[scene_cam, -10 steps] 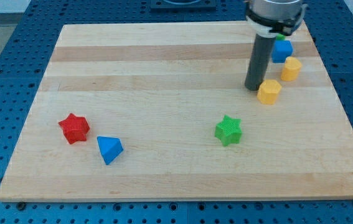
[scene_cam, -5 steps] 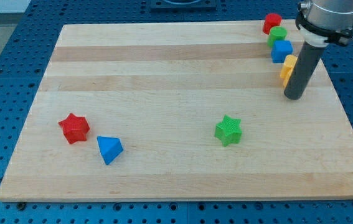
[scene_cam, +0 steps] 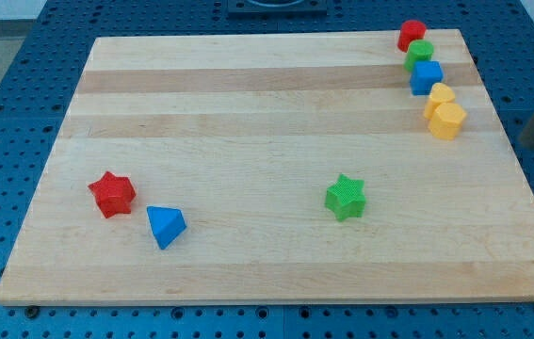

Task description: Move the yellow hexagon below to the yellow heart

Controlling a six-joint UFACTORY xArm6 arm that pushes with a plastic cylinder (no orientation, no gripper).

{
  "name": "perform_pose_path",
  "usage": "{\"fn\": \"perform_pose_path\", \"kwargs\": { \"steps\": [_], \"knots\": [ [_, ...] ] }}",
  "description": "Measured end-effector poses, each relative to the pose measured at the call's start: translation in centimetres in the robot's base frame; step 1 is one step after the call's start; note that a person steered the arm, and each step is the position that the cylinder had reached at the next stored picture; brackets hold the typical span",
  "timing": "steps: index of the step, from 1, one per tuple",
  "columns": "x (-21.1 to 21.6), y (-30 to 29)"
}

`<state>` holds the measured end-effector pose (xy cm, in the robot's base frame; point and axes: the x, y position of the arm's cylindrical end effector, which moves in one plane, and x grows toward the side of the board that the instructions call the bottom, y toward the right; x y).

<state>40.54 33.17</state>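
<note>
My tip (scene_cam: 533, 144) sits at the view's right edge, off the board (scene_cam: 248, 94), touching no block and pushing nothing. To its left, near the board's right edge, the yellow hexagon (scene_cam: 447, 121) rests just below the yellow heart (scene_cam: 441, 94), apparently touching it, so the task looks done. Further up-left run the blue block (scene_cam: 426, 76), green block (scene_cam: 420, 53) and red block (scene_cam: 412, 34). The risk: any sweep back leftward could knock the hexagon aside or shove the tightly packed column out of line.
</note>
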Motion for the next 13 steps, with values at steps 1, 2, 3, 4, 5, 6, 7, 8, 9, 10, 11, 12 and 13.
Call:
{"fn": "perform_pose_path", "kwargs": {
  "steps": [1, 2, 3, 4, 5, 6, 7, 8, 9, 10, 11, 12, 13],
  "knots": [
    [-3.6, -3.1],
    [-3.6, -7.9],
    [-2.3, -9.3],
    [-0.6, -9.2],
    [1.4, -7.6],
    [5.1, -5.6],
    [7.6, -13.9],
    [6.0, -18.7],
    [3.5, -17.7],
    [2.7, -13.0],
    [2.8, -12.1],
    [4.9, -12.3],
    [3.7, -5.0]
  ]
}}
